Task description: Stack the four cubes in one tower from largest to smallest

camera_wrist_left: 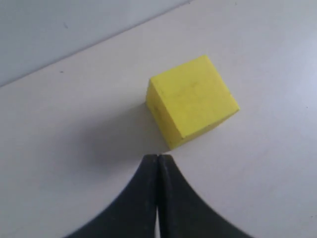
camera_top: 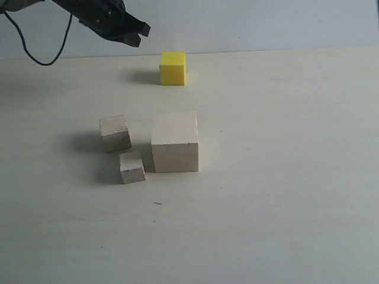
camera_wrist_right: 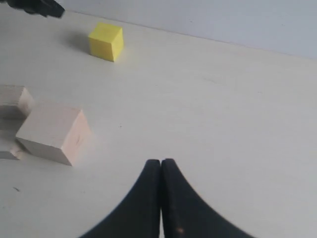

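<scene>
The bright yellow cube (camera_top: 173,68) (camera_wrist_left: 191,100) (camera_wrist_right: 105,41) stands alone at the back of the table. My left gripper (camera_top: 139,34) (camera_wrist_left: 158,157) hovers above and to the left of it, shut and holding nothing. The large pale wood cube (camera_top: 174,142) (camera_wrist_right: 53,132) sits mid-table. Left of it stands the layered plywood cube (camera_top: 115,133) (camera_wrist_right: 15,101), and in front of that the smallest pale cube (camera_top: 132,167) (camera_wrist_right: 10,151). My right gripper (camera_wrist_right: 161,162) is shut and empty, off to the right of the cubes; the exterior view does not show it.
A pale table top (camera_top: 284,177) carries all the cubes, and a white wall (camera_top: 266,23) rises behind it. A black cable (camera_top: 35,56) hangs from the left arm at the back left.
</scene>
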Tool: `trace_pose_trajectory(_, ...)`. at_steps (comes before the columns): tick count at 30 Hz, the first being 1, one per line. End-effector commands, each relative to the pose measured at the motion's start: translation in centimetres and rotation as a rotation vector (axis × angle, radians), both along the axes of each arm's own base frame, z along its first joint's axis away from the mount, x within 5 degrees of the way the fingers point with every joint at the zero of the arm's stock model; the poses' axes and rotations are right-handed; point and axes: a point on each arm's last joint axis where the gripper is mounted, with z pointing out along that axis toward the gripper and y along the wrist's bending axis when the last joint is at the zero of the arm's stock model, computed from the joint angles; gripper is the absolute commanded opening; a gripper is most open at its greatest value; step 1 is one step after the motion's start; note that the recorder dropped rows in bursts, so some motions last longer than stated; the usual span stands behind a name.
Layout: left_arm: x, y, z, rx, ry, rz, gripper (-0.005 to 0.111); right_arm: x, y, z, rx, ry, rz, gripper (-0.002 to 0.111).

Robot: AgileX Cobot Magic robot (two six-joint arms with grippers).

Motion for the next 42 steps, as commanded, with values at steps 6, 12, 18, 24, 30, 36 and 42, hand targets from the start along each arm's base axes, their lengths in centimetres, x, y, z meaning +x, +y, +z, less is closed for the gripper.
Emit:
trace_pose_trajectory(6,0.4,0.5,3.0,-0.116,-0.121,0.009,0.000,3.7,2.9,-2.4,-0.077,0.014,0.036,0.000)
trace_pose_trajectory(12,1.2,-0.2,2.5,-0.179,-0.214,-0.032,0.000,4.1,2.9,-2.8,-0.105,0.024,0.010,0.000)
trace_pose_trajectory(18,1.6,-0.8,-0.1,-0.240,-0.182,-0.057,0.000,4.0,2.8,-2.9,-0.111,0.046,0.000,0.000)
trace_pose_trajectory(24,2.0,-1.4,-2.7,-0.271,-0.147,-0.083,0.000,3.9,2.8,-3.0,-0.099,0.056,0.001,0.000)
trace_pose_trajectory(30,1.8,-2.9,-3.6,-0.285,-0.175,-0.128,0.000,3.9,2.9,-3.0,-0.090,0.063,0.001,0.000)
trace_pose_trajectory(36,1.9,-3.9,-4.6,-0.275,-0.200,-0.096,0.000,3.8,3.0,-3.1,-0.071,0.079,0.003,0.000)
trace_pose_trajectory(42,2.0,-3.9,-5.6,-0.255,-0.186,-0.101,0.000,3.7,3.0,-3.1,-0.069,0.080,0.003,0.000)
